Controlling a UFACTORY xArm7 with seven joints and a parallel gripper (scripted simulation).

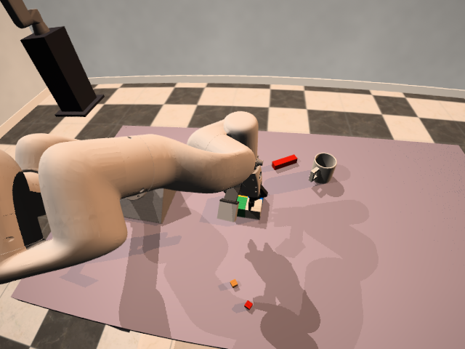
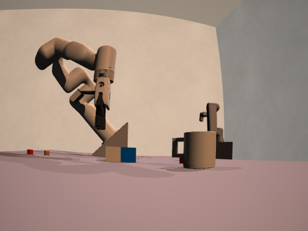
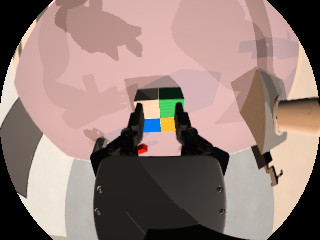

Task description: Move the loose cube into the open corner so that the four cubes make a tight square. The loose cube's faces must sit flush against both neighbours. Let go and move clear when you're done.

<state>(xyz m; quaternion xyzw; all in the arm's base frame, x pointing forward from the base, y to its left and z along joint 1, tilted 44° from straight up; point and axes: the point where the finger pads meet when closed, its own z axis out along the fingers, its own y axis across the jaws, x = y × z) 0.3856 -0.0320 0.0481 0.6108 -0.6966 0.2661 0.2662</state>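
Four cubes lie together as a two-by-two square (image 3: 159,112) on the pink mat: cream, green (image 1: 243,203), blue (image 2: 128,154) and yellow. In the wrist view I see no gaps between them. In the exterior view only a tan face (image 2: 113,154) and the blue face show, side by side. My gripper (image 2: 100,119) hangs well above the square, pointing down, with its fingers partly apart and nothing between them. In the wrist view the fingertips frame the square from above. In the top view the gripper (image 1: 249,191) partly hides the cubes.
A tan wedge block stands well away from the square. A red bar (image 1: 284,161) and a mug (image 1: 323,166) lie further back. A small orange cube (image 1: 234,283) and a small red cube (image 1: 248,305) lie near the mat's front. A dark pillar (image 1: 56,67) stands off the mat.
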